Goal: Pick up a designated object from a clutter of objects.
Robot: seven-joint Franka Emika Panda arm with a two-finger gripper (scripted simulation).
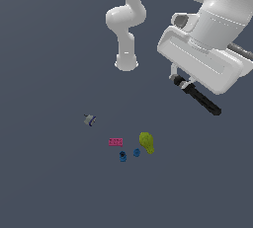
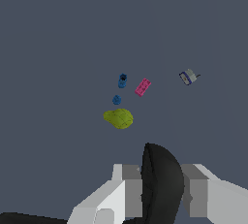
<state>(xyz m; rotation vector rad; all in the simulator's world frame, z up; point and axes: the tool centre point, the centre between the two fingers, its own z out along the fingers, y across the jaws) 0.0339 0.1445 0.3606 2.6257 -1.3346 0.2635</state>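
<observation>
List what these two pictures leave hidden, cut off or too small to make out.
- Black clamp: the gripper covers its grasped part in the wrist view.
- Grey-blue piece: too small to identify in either view.
- Arm: cut off by the exterior view's top edge.

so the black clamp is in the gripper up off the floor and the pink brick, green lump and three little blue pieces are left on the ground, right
Nearly. The black clamp is held in the gripper, up off the floor, and the pink brick and green lump are left below. But the exterior view shows only two little blue pieces, not three; the other small item is a grey-blue piece lying apart.
</observation>
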